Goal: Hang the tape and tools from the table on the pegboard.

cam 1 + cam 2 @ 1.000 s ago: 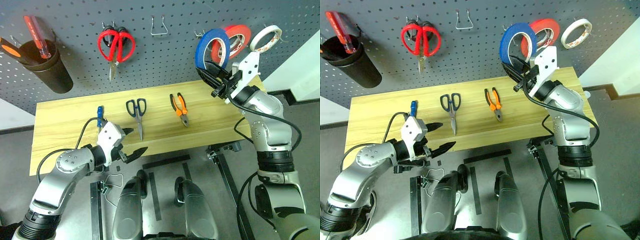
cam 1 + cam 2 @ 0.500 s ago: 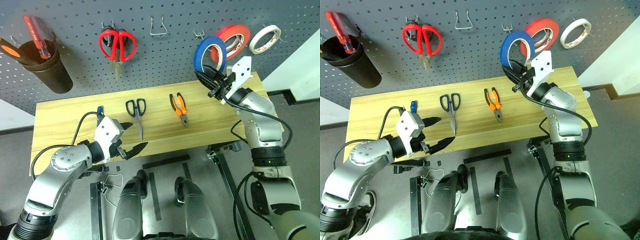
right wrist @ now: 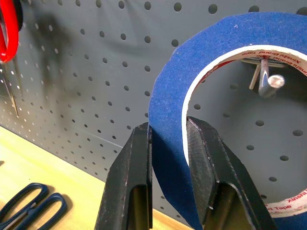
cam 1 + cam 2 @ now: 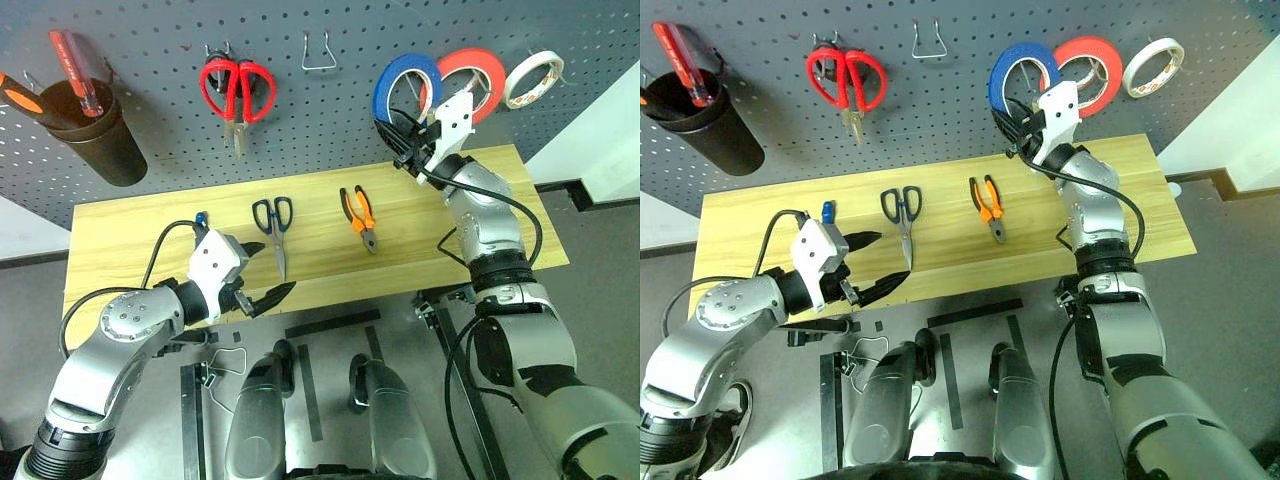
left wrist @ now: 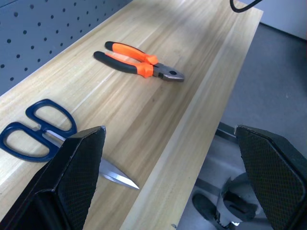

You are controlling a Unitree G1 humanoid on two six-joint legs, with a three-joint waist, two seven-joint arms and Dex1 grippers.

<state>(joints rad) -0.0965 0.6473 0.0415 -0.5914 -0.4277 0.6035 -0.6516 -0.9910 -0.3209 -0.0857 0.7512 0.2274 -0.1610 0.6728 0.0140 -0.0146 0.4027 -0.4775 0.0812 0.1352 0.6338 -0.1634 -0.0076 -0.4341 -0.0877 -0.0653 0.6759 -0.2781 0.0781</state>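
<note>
My right gripper (image 4: 396, 128) is shut on the lower rim of the blue tape (image 4: 404, 84) and holds it upright against the pegboard (image 4: 330, 125). In the right wrist view the fingers (image 3: 129, 172) pinch the tape (image 3: 165, 91), and a metal hook (image 3: 267, 81) shows through its hole. On the table (image 4: 130, 235) lie the dark-blue-handled scissors (image 4: 273, 222) and the orange-and-black pliers (image 4: 358, 215). The blue-handled screwdriver (image 4: 201, 220) is partly hidden behind my left gripper (image 4: 272, 270), which hangs open over the table's front edge, near the scissors' tip (image 5: 120, 178).
On the pegboard hang red scissors (image 4: 233, 90), an empty wire hook (image 4: 318, 55), a red-orange tape roll (image 4: 470, 75) right beside the blue one, and a white roll (image 4: 530, 78). A black cup (image 4: 95, 140) at the left holds two screwdrivers.
My right arm has moved the blue tape a little at the pegboard, beside the red-orange roll. The left gripper has stayed about where it was, still open.
</note>
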